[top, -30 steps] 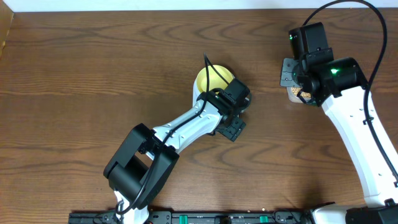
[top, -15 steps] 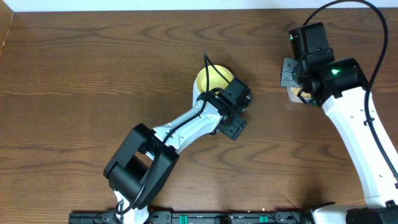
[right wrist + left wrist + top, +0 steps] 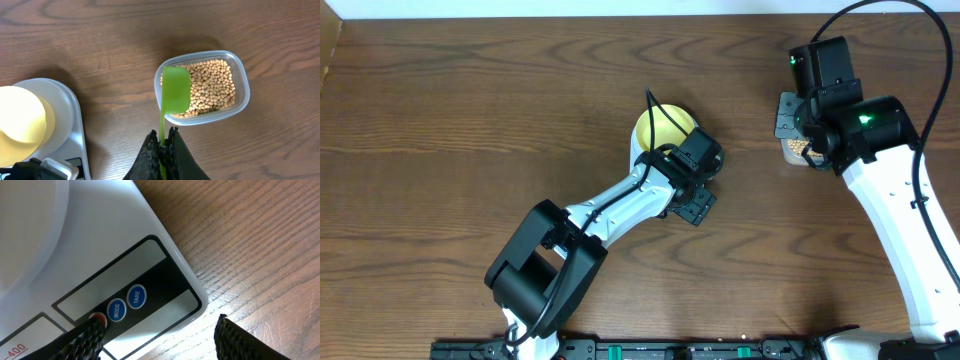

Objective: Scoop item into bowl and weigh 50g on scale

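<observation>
green plastic spoon [image 3: 175,90] sits clamped by its handle in the right gripper [image 3: 161,140]. its empty scoop hangs over the near rim of the clear tub [image 3: 243,95], where the beans [image 3: 210,85] lie heaped. the pale yellow bowl [image 3: 17,120] stands on the platform of the scale [image 3: 100,230]; whether anything is in it i cannot tell. the left gripper [image 3: 160,337] hovers with its fingers apart over the scale's front edge, one fingertip [image 3: 87,337] just beside the red button [image 3: 101,319]. by my reading, scooping has not begun and the scale is being readied. next the spoon must dip into the beans and come up level. against the frame a second ago, the right arm has drifted slightly rightward in the overhead view, while the left arm has not moved.
</observation>
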Controlling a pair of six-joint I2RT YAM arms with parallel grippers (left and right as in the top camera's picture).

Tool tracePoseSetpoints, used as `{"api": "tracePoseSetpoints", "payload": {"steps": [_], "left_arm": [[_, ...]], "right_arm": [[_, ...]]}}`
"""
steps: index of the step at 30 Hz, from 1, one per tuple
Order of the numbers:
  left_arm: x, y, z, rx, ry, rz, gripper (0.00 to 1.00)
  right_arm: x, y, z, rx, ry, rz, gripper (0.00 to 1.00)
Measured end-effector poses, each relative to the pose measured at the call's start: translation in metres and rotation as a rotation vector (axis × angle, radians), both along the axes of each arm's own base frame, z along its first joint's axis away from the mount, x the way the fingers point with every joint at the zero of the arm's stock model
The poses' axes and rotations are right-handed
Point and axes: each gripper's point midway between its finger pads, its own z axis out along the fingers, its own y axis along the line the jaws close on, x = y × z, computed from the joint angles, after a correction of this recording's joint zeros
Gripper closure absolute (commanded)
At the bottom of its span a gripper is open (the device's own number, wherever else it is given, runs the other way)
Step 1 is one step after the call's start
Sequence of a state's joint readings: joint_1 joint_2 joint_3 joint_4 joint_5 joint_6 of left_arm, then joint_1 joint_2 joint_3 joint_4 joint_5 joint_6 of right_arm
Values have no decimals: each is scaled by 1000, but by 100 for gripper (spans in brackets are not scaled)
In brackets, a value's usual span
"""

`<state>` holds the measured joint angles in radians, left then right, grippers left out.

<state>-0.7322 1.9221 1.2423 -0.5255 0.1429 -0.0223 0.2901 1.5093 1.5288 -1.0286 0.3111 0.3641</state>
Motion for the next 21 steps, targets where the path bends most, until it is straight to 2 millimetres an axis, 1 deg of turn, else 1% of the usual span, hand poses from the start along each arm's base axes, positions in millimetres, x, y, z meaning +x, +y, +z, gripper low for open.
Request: {"api": "tracePoseSetpoints", "payload": {"steps": [14,21], "left_arm": [[0,0,0,-16,-19,0,27],[-1,1,5,-23,-23,0,26]], "right_arm": [[0,0,0,0,0,0,99],[0,0,0,0,0,0,99]]}}
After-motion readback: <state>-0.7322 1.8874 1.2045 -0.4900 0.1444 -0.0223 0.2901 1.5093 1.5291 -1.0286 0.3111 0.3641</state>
